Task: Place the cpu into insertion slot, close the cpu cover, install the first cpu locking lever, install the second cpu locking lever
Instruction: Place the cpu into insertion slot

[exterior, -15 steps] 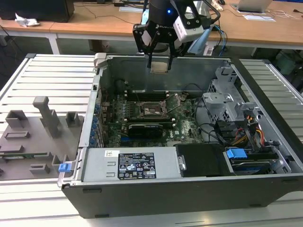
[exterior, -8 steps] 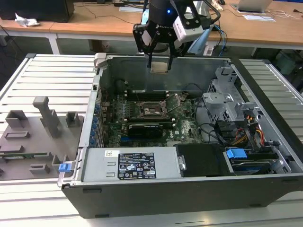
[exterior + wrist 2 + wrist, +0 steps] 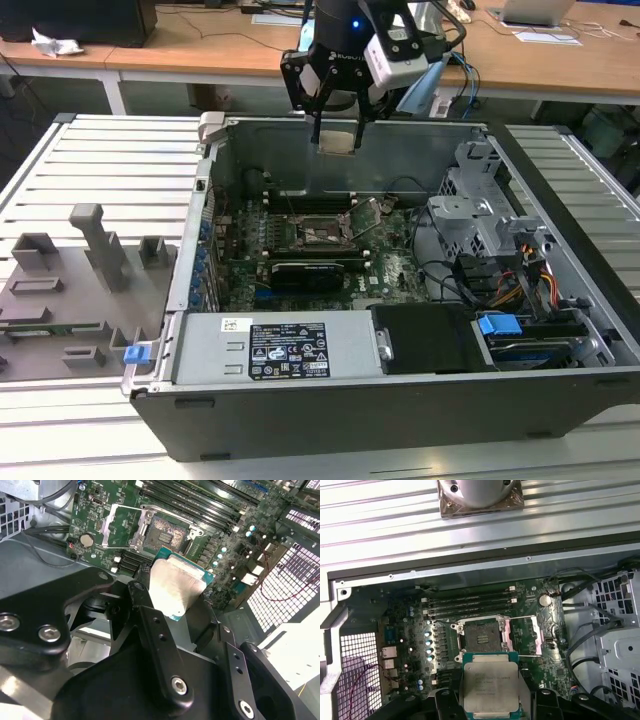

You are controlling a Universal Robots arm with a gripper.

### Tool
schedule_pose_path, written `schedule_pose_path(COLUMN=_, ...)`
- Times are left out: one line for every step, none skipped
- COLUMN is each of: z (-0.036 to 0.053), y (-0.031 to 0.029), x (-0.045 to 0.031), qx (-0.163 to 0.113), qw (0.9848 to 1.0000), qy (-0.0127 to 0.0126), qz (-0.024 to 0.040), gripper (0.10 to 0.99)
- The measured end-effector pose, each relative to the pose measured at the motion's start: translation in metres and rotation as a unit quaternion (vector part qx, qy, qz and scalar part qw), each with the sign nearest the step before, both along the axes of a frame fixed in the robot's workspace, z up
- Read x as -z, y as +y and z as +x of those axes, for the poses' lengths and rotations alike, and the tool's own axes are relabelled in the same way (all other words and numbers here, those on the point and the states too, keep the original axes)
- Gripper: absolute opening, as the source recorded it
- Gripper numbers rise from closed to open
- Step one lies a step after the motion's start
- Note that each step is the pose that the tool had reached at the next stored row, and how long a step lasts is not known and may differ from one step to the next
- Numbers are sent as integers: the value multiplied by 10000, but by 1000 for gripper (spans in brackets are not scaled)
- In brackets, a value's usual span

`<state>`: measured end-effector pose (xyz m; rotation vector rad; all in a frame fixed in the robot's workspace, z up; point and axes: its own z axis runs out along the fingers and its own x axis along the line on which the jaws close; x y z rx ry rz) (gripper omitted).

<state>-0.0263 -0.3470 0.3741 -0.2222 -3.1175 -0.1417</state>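
Clamping cpu [image 3: 490, 682] edges, end effector [image 3: 337, 130] hovers above open case [image 3: 400, 412].

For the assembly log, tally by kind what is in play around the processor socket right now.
claw: 1
cpu, gripped in the claw above the board: 1
cpu cover, swung open: 1
socket, empty: 1
Total: 4

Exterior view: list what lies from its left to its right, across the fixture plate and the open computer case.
Grey fixture blocks → insertion slot → metal drive cage → orange cables.
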Motion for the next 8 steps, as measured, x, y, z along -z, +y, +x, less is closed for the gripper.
schedule_pose_path(z=0, y=0, x=0, qx=10, qw=10000, qy=0, qz=0, gripper=529)
schedule_pose_path(z=0, y=0, x=0, qx=23, qw=10000, qy=0, qz=0, gripper=529)
schedule_pose_path(z=0, y=0, x=0, qx=35, qw=10000, qy=0, qz=0, gripper=529)
schedule_pose_path(z=0, y=0, x=0, qx=54, qw=10000, qy=0, qz=0, gripper=529)
schedule_pose_path(z=0, y=0, x=0, qx=72, qw=10000, qy=0, qz=0, gripper=529)
schedule_pose_path(z=0, y=0, x=0, qx=80, qw=10000, qy=0, qz=0, gripper=529)
schedule_pose_path(z=0, y=0, x=0, qx=92, qw=10000, qy=0, qz=0, gripper=529)
schedule_pose_path(z=0, y=0, x=0, qx=111, qw=9999, qy=0, qz=0, gripper=529)
